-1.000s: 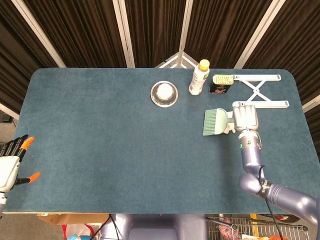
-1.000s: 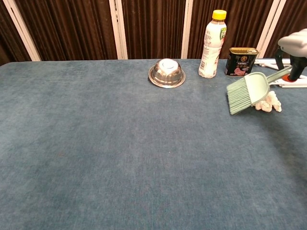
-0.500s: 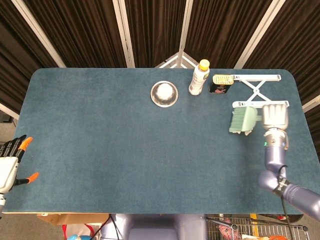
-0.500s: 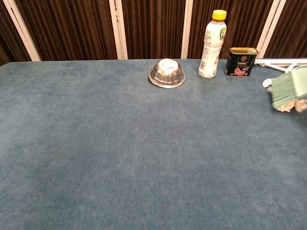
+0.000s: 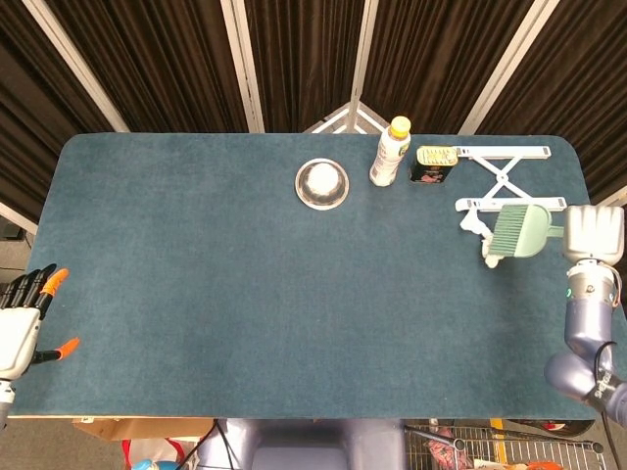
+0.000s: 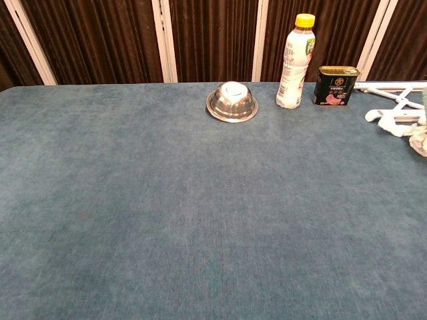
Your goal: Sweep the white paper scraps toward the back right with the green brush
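The green brush [image 5: 519, 231] lies level over the right part of the table, bristles pointing left. My right hand [image 5: 594, 233] grips its handle near the table's right edge. White paper scraps [image 5: 474, 223] sit just left of the bristles beside the stand's front bar, with one more bit [image 5: 490, 260] below the bristle tips. In the chest view the scraps [image 6: 392, 124] show at the far right, and only a pale edge of the brush [image 6: 420, 140] reaches into the frame. My left hand [image 5: 22, 323] hangs off the front left corner, fingers spread and empty.
A steel bowl [image 5: 322, 183] stands upside down at the back centre. A white bottle with a yellow cap [image 5: 390, 152] and a dark can [image 5: 436, 163] stand to its right. A white folding stand [image 5: 509, 179] lies flat at the back right, just behind the scraps.
My right hand has carried the brush rightward across the table to the right edge. The scraps have shifted right with it. The left hand has stayed put.
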`<state>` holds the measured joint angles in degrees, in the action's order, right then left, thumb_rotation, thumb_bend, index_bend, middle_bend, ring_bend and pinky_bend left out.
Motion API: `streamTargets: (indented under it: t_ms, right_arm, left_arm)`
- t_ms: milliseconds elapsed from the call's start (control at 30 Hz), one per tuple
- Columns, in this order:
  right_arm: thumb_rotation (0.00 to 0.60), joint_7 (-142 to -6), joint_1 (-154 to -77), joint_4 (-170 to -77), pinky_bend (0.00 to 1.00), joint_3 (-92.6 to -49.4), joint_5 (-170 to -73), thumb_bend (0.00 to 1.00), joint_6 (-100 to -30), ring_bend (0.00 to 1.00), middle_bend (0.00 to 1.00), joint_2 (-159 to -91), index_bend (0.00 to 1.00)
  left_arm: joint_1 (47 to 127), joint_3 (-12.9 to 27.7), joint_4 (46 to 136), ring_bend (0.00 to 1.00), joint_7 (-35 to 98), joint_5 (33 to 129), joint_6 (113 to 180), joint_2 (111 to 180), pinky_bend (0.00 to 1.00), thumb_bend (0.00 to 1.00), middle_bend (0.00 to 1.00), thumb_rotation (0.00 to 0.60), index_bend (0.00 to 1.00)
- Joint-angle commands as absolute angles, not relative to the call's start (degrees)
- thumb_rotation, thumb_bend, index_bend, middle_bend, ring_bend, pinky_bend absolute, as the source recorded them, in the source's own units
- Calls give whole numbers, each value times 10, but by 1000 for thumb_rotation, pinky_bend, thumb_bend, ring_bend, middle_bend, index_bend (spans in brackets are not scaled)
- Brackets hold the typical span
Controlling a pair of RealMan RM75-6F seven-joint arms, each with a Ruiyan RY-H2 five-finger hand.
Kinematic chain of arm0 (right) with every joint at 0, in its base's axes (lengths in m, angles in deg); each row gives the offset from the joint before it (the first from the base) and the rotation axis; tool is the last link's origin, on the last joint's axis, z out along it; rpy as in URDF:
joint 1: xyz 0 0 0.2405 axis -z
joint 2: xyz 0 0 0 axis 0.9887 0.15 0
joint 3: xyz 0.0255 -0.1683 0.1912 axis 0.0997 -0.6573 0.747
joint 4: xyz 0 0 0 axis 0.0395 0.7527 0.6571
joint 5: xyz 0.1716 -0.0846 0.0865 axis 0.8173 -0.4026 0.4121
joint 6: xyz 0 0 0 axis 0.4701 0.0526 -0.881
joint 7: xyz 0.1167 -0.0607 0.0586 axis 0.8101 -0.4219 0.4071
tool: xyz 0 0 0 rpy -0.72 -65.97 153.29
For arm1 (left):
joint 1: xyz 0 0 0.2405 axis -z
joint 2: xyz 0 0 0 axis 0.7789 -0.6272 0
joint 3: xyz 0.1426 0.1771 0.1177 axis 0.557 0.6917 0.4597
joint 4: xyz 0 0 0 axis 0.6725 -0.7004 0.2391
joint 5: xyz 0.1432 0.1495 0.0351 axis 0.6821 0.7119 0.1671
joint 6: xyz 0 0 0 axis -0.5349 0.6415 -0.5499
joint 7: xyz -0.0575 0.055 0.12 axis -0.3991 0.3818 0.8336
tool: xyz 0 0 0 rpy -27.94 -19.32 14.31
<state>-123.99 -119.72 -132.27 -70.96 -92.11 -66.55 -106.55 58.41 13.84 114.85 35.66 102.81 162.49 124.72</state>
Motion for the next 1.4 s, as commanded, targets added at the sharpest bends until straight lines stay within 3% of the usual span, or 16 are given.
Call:
streamTargets:
  t_ms: [33,233,467,867,1100,1133,1200,1233,1333,1400]
  right_arm:
    - [600,-1201,-1171,-1426,899,-711,-989,489,-708,966,950,-1014,805]
    - [600,-1171,-1144,-1546,899,-729,-1052,489,-738,966,950,-996,804]
    - [600,-1193,-1129,-1605,899,-769,-1116,488,-760,966,950,-1042,805]
    - [600,-1190,-1124,-1572,899,-772,-1112,488,-769,966,950,-1169,805]
    - [600,-1198,-1122,-1544,899,-771,-1085,488,-766,953,950,-1205,796]
    - [600,-1199,-1121,-1541,893,-772,-1081,488,-765,945,950,-1207,763]
    - [600,-1201,-1120,-1536,853,-773,-1075,466,-763,904,933,-1209,582]
    - [600,-1203,-1119,-1534,813,-775,-1071,433,-762,863,899,-1210,422]
    - [600,-1220,-1118,-1540,747,-779,-1035,357,-753,774,807,-1203,108]
    - [600,-1231,-1120,-1546,722,-778,-1016,341,-750,744,775,-1197,28]
  left_arm:
    - [584,139,1149,0,356,1030,1626,1248,0,0,0,600,0]
    - [582,140,1145,0,360,1036,1632,1252,0,0,0,600,0]
    - [581,139,1138,0,363,1039,1637,1257,0,0,0,600,0]
    - [581,139,1133,0,364,1037,1637,1258,0,0,0,600,0]
    - [581,139,1134,0,364,1035,1634,1257,0,0,0,600,0]
    - [581,139,1134,0,365,1034,1634,1256,0,0,0,600,0]
    - [581,139,1135,0,366,1034,1634,1256,0,0,0,600,0]
    - [581,140,1135,0,366,1034,1633,1256,0,0,0,600,0]
    - [581,141,1137,0,368,1032,1629,1255,0,0,0,600,0]
    - [581,141,1138,0,369,1032,1629,1254,0,0,0,600,0]
